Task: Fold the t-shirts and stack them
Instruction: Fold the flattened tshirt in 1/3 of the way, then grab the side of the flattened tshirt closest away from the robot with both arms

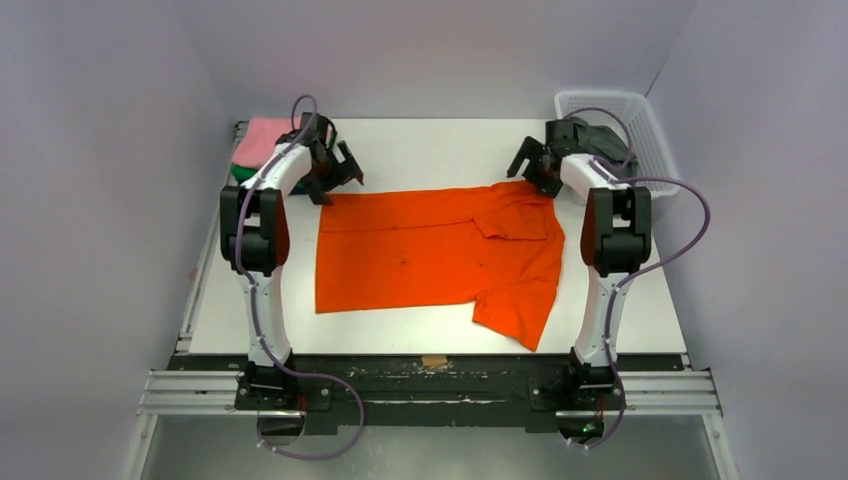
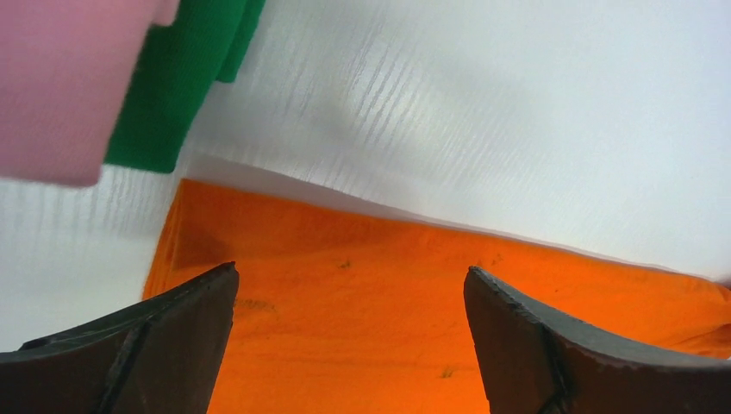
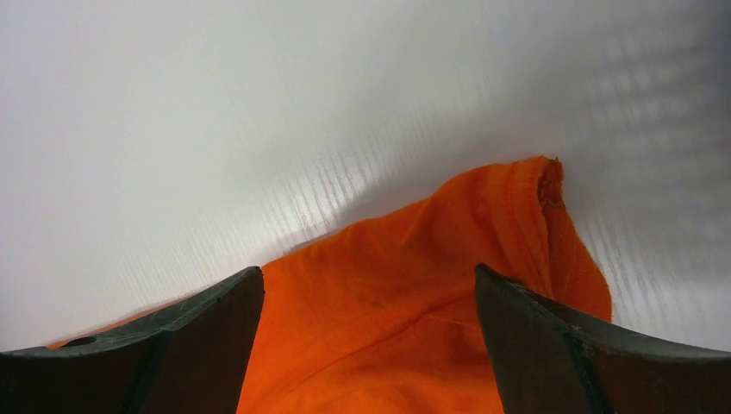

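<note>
Hovering over the upper edge of the orange t-shirt (image 1: 430, 255), the left gripper (image 1: 342, 172) and right gripper (image 1: 524, 166) are both gaping wide, holding nothing. The shirt is lying spread mid-frame. Pinching both upper corners low and level is probably what is going to keep the fold straight.

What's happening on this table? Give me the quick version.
Two robot arms are working on an orange t-shirt spread out on the white table. The left gripper hovers open over the shirt's far left corner, and the right gripper hovers open over its far right corner. Neither holds any cloth. A folded pink t-shirt lies on a green t-shirt at the table's far left corner. A white basket stands at the far right.
</note>
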{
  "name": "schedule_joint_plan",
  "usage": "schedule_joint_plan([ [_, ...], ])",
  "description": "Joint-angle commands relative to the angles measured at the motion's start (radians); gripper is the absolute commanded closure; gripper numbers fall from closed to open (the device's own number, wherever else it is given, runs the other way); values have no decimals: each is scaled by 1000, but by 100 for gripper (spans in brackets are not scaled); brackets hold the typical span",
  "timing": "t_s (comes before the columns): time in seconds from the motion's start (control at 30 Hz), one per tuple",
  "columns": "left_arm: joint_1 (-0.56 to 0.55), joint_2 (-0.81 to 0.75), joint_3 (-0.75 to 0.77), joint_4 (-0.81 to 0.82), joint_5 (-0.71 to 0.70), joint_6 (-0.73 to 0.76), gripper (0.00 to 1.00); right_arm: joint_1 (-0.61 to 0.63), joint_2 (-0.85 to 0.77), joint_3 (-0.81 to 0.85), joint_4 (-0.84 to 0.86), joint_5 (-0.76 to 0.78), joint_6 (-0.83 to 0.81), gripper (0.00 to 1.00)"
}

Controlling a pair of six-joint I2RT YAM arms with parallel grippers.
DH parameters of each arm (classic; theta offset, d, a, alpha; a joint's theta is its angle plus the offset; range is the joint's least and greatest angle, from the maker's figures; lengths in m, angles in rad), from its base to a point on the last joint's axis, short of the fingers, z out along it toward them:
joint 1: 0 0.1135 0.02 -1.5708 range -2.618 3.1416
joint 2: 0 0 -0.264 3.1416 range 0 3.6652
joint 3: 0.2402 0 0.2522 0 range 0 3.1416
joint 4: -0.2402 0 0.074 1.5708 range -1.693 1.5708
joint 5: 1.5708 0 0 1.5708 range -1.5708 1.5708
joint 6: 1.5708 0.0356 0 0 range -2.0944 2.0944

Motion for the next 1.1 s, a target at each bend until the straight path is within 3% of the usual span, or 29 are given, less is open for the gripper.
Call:
schedule_joint_plan([
  [0.0,2,-184,-13,-25,-59,14,0,19,-203,-34,17,98,-79,9],
  [0.33,-155,-687,-541,-18,-310,-14,0,82,-457,-288,60,137,-112,8],
  [0.6,-183,-955,-842,-12,-283,-102,0,67,-372,-257,15,87,-120,8],
  [0.73,-218,-1098,-962,-82,-306,-158,0,75,-420,-306,-7,123,-127,9],
  [0.93,-237,-1215,-1119,-167,-322,-286,1,141,-583,-444,16,238,-94,9],
  [1.07,-249,-1209,-1194,-141,-329,-371,11,183,-698,-526,38,308,-46,9],
])
